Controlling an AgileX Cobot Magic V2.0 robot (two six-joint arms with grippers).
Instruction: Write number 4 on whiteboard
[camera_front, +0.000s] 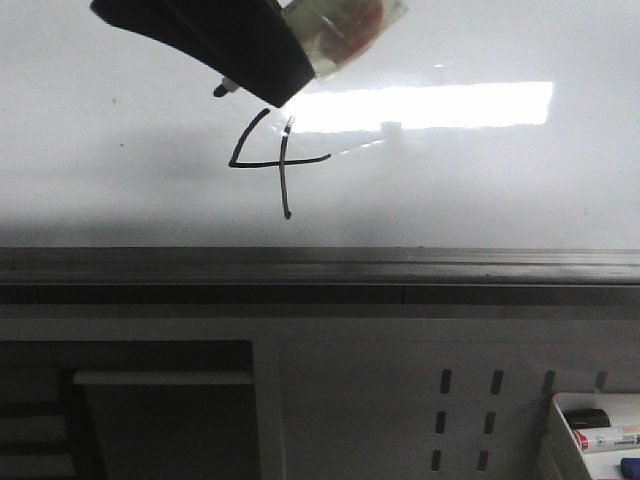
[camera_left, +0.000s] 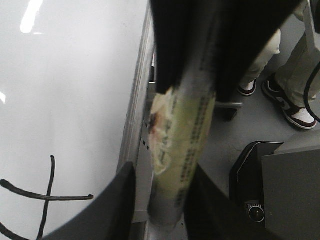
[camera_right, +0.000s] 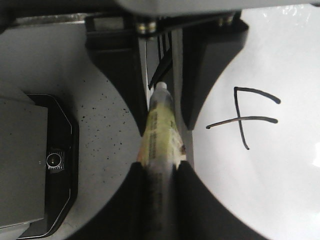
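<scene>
**Finished 4 on the board, marker shared between both end effectors**

The number 4 (camera_front: 283, 160) stands in thin black strokes near the middle of the whiteboard (camera_front: 480, 190). It sits just below and left of the bright rectangular light reflection (camera_front: 430, 105) and well above the dark grey ledge (camera_front: 320, 265). Its slanted line, horizontal bar and vertical stroke are all drawn, and the top is open.

In the front view a dark end effector reaches in from the upper edge. The marker tip (camera_front: 225, 88) points down toward the left, just above the top of the digit and clear of the strokes.

The right end effector (camera_right: 160, 167) is narrow, its fingers pressed against both sides of the marker (camera_right: 159, 130) at the yellowish taped part of the barrel. The left end effector (camera_left: 162, 172) sits around one end of the same marker. Its fingers stand wider, and a gap shows beside the barrel on at least one side.

Below the ledge is a dark grey perforated panel (camera_front: 400, 400). A white tray (camera_front: 556, 440) at the lower right holds spare markers.
</scene>
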